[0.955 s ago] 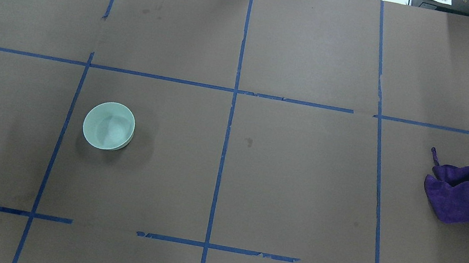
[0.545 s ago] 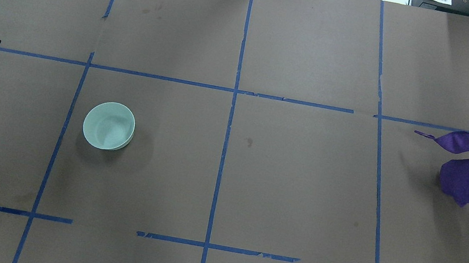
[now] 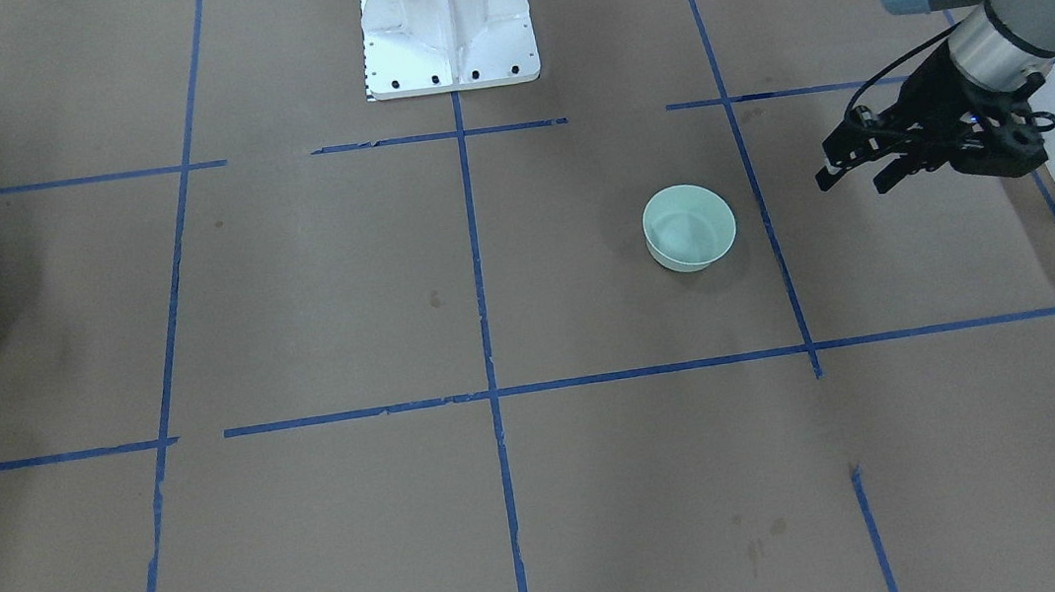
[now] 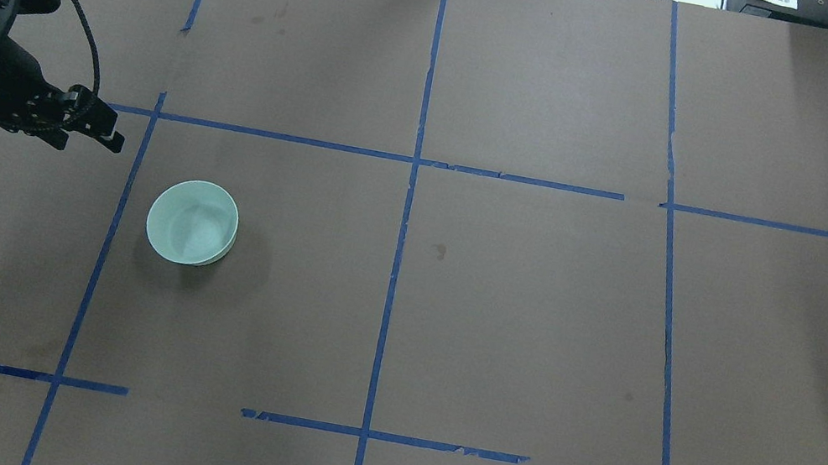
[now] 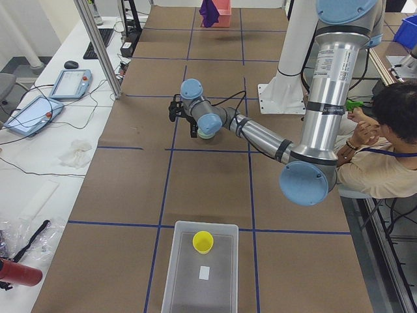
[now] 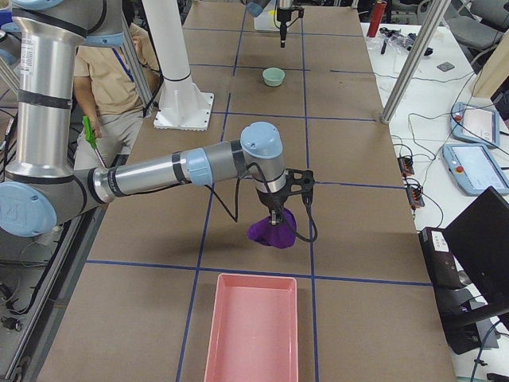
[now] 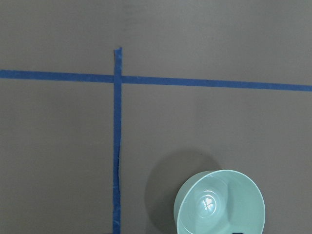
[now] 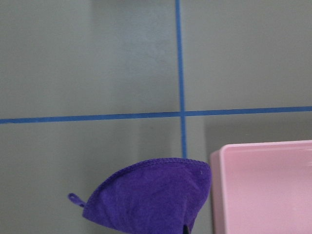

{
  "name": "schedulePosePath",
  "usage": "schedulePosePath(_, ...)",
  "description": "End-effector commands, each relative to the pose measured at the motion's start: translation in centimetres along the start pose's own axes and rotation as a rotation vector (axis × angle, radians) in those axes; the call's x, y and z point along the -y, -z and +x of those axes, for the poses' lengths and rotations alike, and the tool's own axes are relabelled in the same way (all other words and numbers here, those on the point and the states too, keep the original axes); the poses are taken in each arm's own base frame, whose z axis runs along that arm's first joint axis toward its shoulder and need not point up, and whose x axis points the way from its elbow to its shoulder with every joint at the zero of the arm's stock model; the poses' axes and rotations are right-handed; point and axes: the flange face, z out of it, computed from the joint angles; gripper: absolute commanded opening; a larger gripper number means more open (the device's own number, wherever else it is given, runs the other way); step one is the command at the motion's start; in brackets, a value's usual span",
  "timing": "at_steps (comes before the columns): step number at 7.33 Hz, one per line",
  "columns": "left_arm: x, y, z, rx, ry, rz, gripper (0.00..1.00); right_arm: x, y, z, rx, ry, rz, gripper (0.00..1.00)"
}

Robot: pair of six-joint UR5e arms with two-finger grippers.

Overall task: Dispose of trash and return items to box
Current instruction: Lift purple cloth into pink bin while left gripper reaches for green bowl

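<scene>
Cloth (image 6: 272,231) dangles partly hidden under right tool (image 6: 276,216), grip impossible to tell; left tool (image 3: 850,184) apparently spread apart.

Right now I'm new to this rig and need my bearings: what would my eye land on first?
A purple cloth dangles beneath the right tool, near the pink tray at the table's right end. A pale green bowl rests on the table with the open left tool hovering beside it, and a yellow cup sits in the translucent bin at the left end.
</scene>
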Motion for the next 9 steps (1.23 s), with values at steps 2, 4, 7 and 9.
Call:
schedulePosePath(2,-3.3,-5.4,1.7,0.068,-0.036,-0.012,0.91,-1.7,-0.6,13.0,-0.041,0.124,-0.078,0.00)
schedulePosePath(4,-4.9,-7.1,2.7,0.083,-0.040,-0.016,0.91,-3.2,-7.0,18.8,-0.010,0.175,-0.158,0.00)
schedulePosePath(7,-5.5,-9.2,4.0,0.090,-0.027,-0.034,0.94,-3.8,-12.2,22.5,-0.028,0.100,-0.128,0.00)
schedulePosePath(9,-3.5,-11.6,4.3,0.123,-0.016,-0.020,0.93,-4.5,-13.4,23.5,-0.031,0.113,-0.116,0.00)
